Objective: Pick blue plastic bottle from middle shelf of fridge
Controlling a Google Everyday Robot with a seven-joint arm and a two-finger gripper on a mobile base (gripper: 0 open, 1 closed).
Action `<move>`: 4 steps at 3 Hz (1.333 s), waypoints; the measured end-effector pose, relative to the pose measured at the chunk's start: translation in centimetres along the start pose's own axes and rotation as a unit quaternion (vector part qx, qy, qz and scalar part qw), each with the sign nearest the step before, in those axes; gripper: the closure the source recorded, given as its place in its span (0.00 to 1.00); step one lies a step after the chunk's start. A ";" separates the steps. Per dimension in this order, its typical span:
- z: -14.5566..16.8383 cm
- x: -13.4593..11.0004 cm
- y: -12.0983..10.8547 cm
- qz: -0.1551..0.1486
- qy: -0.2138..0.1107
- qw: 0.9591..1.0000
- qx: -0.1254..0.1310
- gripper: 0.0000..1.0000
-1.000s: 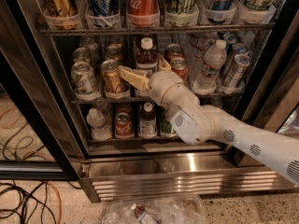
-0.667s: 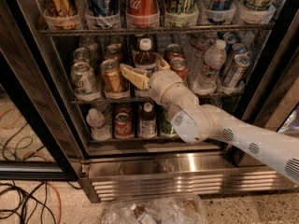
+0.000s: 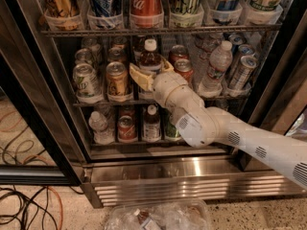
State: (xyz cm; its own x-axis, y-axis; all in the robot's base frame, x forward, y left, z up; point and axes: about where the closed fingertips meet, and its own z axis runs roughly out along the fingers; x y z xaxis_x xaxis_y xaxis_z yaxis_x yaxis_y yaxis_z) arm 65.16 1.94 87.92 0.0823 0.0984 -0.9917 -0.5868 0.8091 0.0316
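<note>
The blue plastic bottle (image 3: 150,57), with a white cap, dark drink and pale label, stands on the middle shelf (image 3: 96,102) of the fridge (image 3: 168,176), between cans. My gripper (image 3: 151,73) reaches in from the lower right on a white arm. Its tan fingers (image 3: 138,77) are spread either side of the bottle's lower body, one to the left and one to the right. The bottle's base is hidden behind the gripper. The bottle stands upright on the rack.
Cans flank the bottle: a brown one (image 3: 117,80) on the left, a red one (image 3: 183,68) on the right. A clear water bottle (image 3: 217,63) stands further right. Tall cans fill the rack above (image 3: 144,4). The dark door frame (image 3: 33,104) stands left; cables (image 3: 29,202) and a plastic bag (image 3: 158,217) lie on the floor.
The gripper has crept slightly right and inward around the bottle. The bottle has not moved.
</note>
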 end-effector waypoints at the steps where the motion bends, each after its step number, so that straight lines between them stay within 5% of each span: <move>1: 0.0 0.0 0.0 0.000 0.000 1.000 0.000 0.96; 4: -1.5 -2.2 2.1 -0.050 -0.091 0.994 -0.023 1.00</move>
State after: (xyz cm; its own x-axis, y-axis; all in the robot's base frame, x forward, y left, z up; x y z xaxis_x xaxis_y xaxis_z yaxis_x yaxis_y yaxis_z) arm 62.54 2.49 89.96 0.2846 0.1251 -0.9504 -0.6035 0.7937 -0.0763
